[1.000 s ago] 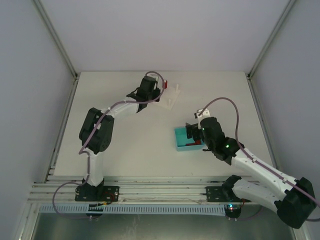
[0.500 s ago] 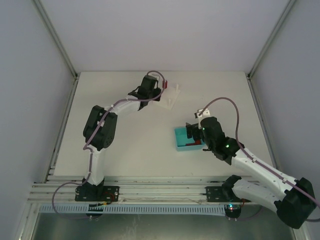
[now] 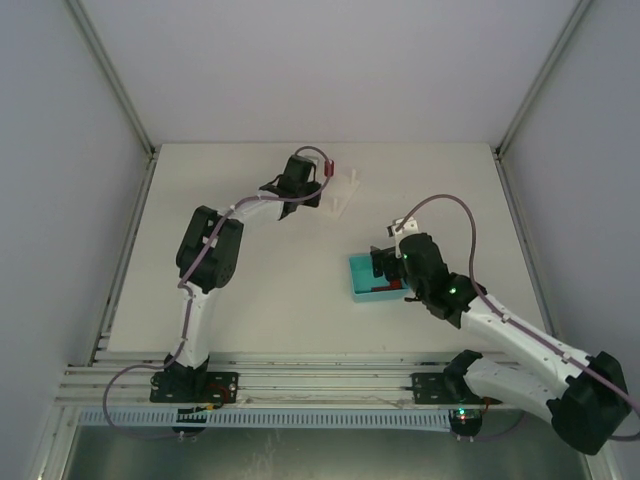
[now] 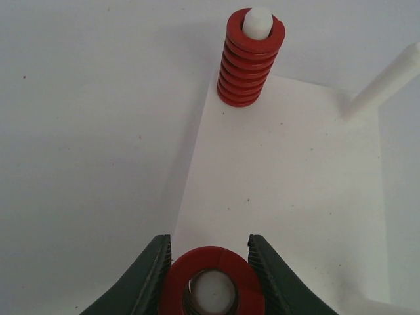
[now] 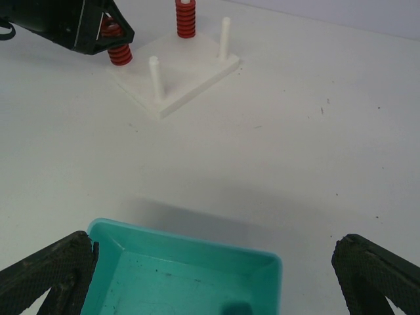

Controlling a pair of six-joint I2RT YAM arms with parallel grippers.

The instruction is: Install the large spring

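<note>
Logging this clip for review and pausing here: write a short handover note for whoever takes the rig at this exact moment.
Left end effector: fingers around the large spring, which is over a peg on the white base plate; the peg tip shows through the coil.
Right end effector: open, holding nothing, above the teal bin.
Done: another red spring sits on the far peg.
To do: confirm the large spring is fully down (cannot tell), release, retract. Two bare pegs remain.

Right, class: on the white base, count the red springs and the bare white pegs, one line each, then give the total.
red springs: 2
bare white pegs: 2
Total: 4
</note>
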